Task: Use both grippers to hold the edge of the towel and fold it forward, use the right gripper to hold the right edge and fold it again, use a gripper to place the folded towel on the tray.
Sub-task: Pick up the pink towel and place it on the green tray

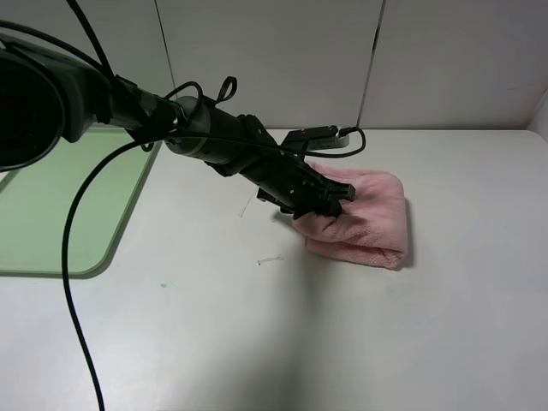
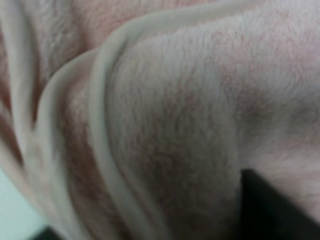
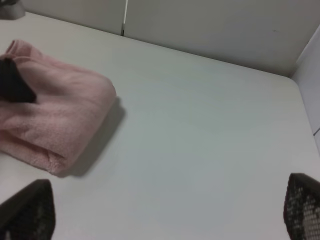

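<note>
At the far left of the high view a flat pale-green tray with rounded corners [image 1: 60, 205] lies on the white tabletop [image 1: 257, 342], well apart from everything else. From that side the black left arm reaches across the middle, and the left gripper [image 1: 330, 201] ends at the near-left edge of a folded fluffy pink towel [image 1: 368, 218]. Its dark fingers [image 1: 336, 193] sit pressed into the cloth there, one on top of the fold; how far apart they stand cannot be told from above. The left wrist view is filled with blurred pink pile and pale hemmed edges stacked in layers, with a dark finger [image 2: 275, 210] against the cloth at one corner, so the towel is in contact with the gripper, though a firm pinch cannot be confirmed.

The towel rests on the table right of centre, thick and doubled over.

In the right wrist view the right gripper [image 3: 165, 210] hangs above bare table, its two black mesh-textured fingertips [image 3: 27, 210] spread wide and holding nothing, the towel well off to one side.
</note>
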Action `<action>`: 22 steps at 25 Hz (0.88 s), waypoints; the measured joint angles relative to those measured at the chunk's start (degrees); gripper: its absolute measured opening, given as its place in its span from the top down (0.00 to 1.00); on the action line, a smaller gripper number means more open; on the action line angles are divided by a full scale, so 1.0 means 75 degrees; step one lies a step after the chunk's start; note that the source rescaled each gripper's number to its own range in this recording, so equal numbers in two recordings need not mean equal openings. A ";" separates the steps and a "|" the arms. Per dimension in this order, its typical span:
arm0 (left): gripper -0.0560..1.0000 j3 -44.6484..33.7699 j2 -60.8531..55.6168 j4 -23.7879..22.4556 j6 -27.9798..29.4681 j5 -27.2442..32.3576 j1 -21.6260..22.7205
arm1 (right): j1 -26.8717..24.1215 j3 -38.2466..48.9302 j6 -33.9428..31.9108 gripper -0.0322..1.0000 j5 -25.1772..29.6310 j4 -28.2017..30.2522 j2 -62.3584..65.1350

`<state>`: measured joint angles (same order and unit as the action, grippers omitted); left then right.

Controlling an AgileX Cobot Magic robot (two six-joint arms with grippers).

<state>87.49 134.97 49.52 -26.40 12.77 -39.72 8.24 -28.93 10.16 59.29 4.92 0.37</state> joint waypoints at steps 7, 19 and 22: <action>0.79 0.0000 0.0033 0.0022 0.0000 0.0019 -0.0006 | 0.0000 0.0000 0.0000 0.00 0.0000 0.0000 0.0000; 0.79 0.0000 -0.0008 -0.0394 0.0172 0.0002 -0.0006 | 0.0000 0.0000 0.0000 0.00 0.0000 0.0000 0.0000; 0.79 -0.0053 -0.0157 -0.0769 0.0308 0.0074 0.0010 | 0.0000 0.0000 0.0000 0.00 0.0000 0.0000 0.0000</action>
<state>87.10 133.79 43.75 -24.09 13.32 -39.64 8.24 -28.93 10.16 59.29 4.92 0.37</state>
